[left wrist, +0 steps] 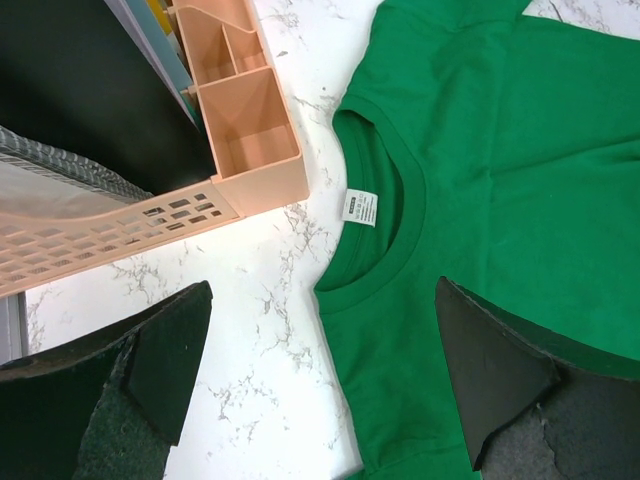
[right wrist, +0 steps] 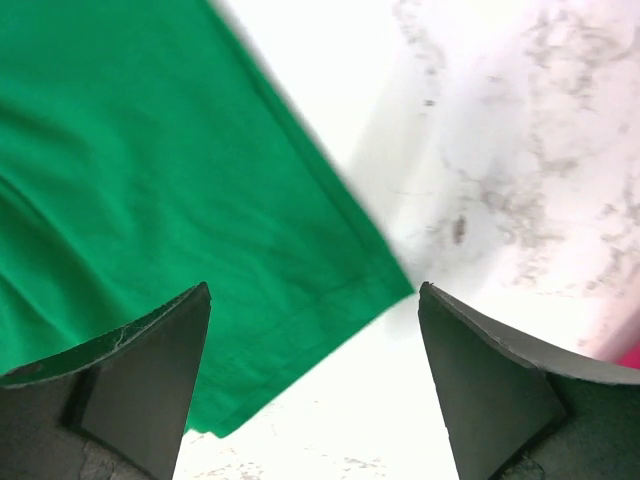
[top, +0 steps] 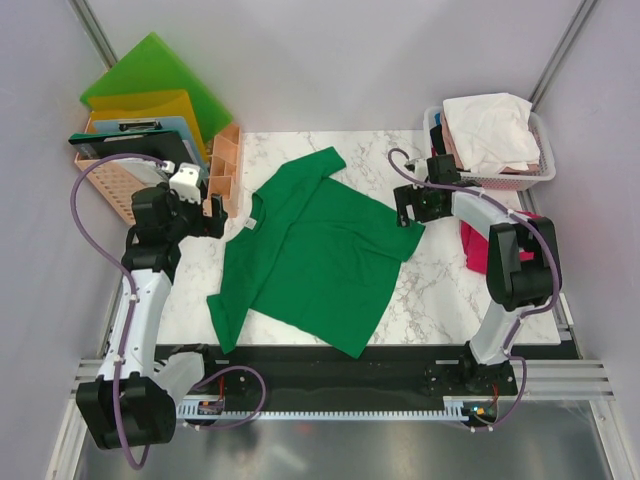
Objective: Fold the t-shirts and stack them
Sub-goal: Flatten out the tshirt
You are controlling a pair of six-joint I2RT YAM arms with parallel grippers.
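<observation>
Green tee (top: 310, 260) lay spread on the desk (top: 430, 290). Left hand (left wrist: 322, 300), wide open and empty by the collar (left wrist: 400, 255), could snag the organizer (left wrist: 250, 130); right hand (right wrist: 315, 295), equally open and empty, could pinch only a corner of the bottom hem (right wrist: 320, 295).

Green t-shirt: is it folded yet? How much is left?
Done: the green t-shirt lies spread out on the table. In hand: nothing is gripped; the left hand hovers open by the collar, the right hand open over a corner of the bottom hem. Left: every fold, stacking, plus the magenta t-shirt and the white cloth in the basket.
</observation>
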